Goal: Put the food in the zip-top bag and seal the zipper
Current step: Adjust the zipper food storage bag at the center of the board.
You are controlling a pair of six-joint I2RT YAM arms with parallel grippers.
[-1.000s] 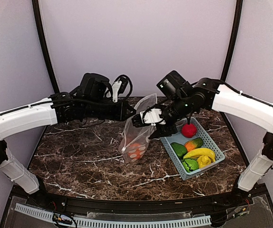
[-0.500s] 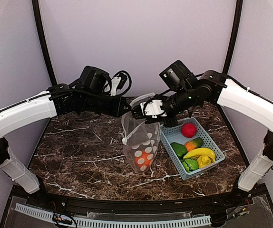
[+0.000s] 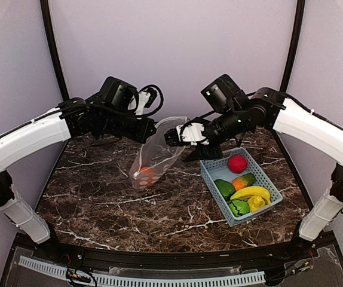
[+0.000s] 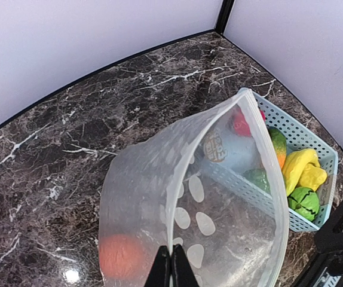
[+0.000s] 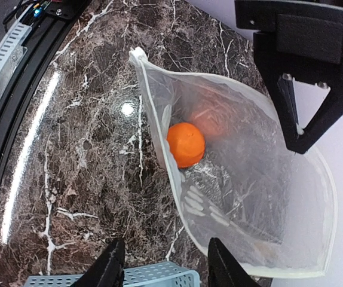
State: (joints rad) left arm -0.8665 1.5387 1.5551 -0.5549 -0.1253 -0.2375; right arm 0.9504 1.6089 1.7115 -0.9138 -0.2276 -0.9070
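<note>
The zip-top bag (image 3: 159, 152) hangs tilted over the table with its mouth open. My left gripper (image 3: 152, 130) is shut on its rim, and the left wrist view shows the fingers (image 4: 171, 267) pinching the bag's edge (image 4: 177, 197). One orange ball (image 3: 146, 173) lies inside the bag at its low left end, and it also shows in the right wrist view (image 5: 185, 144). My right gripper (image 3: 174, 137) is open and empty beside the bag's mouth, hovering above the table (image 5: 165, 269). The rest of the food is in the basket: a red ball (image 3: 238, 163), yellow bananas (image 3: 252, 194) and green pieces (image 3: 224, 188).
The light-blue slotted basket (image 3: 266, 179) stands at the right of the marble table, and its rim shows in the right wrist view (image 5: 135, 278). A black rail runs along the table's near edge (image 3: 159, 257). Purple walls close the back and sides.
The bag hung straight down half a second ago. Its bottom, with the orange ball, has swung left and up, and the left gripper has pulled back to the left. The right gripper has barely moved.
</note>
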